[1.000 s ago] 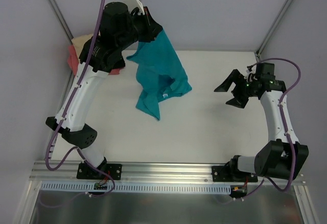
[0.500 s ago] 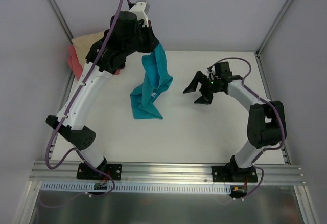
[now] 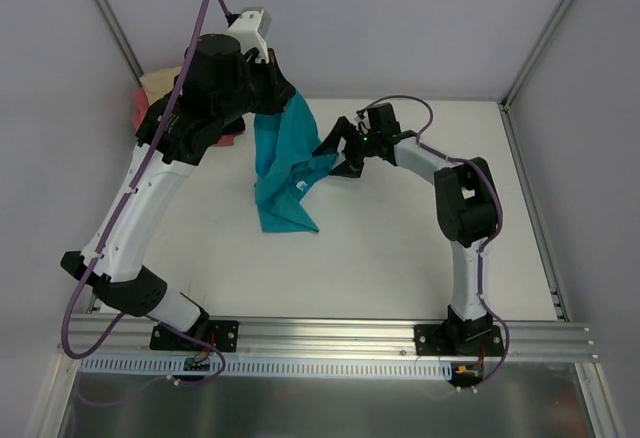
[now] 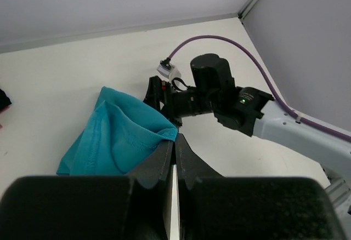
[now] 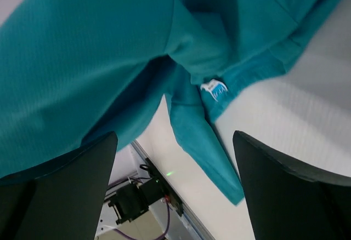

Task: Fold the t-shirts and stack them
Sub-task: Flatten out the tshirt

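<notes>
- At the upper left of the top view, the tan-beige t-shirt and the coral-pink t-shirt lie bunched together at the far left edge of the white tabletop. The left arm hides part of both.
- The left arm rises from the lower left of the frame and bends over toward the upper middle.
- The left hand is raised above the tabletop. Its wrist view shows the fingers pressed together, pinching a hemmed edge of the teal t-shirt.
- The teal t-shirt hangs from that pinch as a long, gathered drape just left of centre. Its lower end rests crumpled on the tabletop.
- A small white neck label shows low on the drape. In the right wrist view the label sits on a folded band of the cloth.
- The right hand sits just right of the drape, at about mid-height of the cloth, with its jaws spread wide.
- In the right wrist view the two dark fingers stand far apart at the lower corners. Teal cloth fills the frame above and between them, and whether they touch it cannot be told.
- The right arm reaches in from the lower right, with a purple cable looping over its wrist.
</notes>
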Robot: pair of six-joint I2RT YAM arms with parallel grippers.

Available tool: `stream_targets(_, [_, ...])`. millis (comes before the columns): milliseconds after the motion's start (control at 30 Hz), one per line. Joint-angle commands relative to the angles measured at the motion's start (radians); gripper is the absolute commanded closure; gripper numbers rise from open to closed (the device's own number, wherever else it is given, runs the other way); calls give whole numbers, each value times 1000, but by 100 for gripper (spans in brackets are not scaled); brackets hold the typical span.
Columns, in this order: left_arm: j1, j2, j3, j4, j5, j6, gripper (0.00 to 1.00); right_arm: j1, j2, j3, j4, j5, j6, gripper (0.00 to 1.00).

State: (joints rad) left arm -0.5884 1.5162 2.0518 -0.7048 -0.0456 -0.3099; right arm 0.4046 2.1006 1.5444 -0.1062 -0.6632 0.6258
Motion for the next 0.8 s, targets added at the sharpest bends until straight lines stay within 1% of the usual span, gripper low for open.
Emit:
stream_targets(0, [-2,-57,-28,-16,-10,-31,100,20,68,68,159,-23,109,9])
stream_targets(100, [-2,-80,-51,-25,-11,-37,100,36,111,117,191,-21,150,11])
stream_targets(200, [-2,-97,-55,-41,-22,-40,100,51,165,163,212,-21,178,19])
stream_targets(233, [-2,-99,-53,-47,-31,-41,100,56,186,171,220,-19,192,23])
stream_targets(267, [-2,-105,-47,-50,-34,-41,100,60,197,183,238,-18,198,31])
stream_targets(367, [-2,-110,-26,-65,-42,-41,100,69,228,198,263,-4,210,42])
stream_targets(400, [-2,-110,-18,-70,-43,-41,100,69,236,216,264,-4,212,52])
stream_targets(467, [-2,-108,1,-90,-51,-40,100,69,262,238,258,-1,210,58])
stream_targets(567, [-2,-119,1,-99,-65,-38,100,71,288,284,228,2,193,80])
stream_targets(600, [-4,-120,1,-99,-68,-37,100,71,291,292,223,2,189,97])
stream_targets(633, [-2,-123,1,-102,-71,-35,100,69,292,298,214,8,187,100])
stream_targets(767, [-2,-134,-5,-110,-86,-23,100,69,265,293,142,30,121,100])
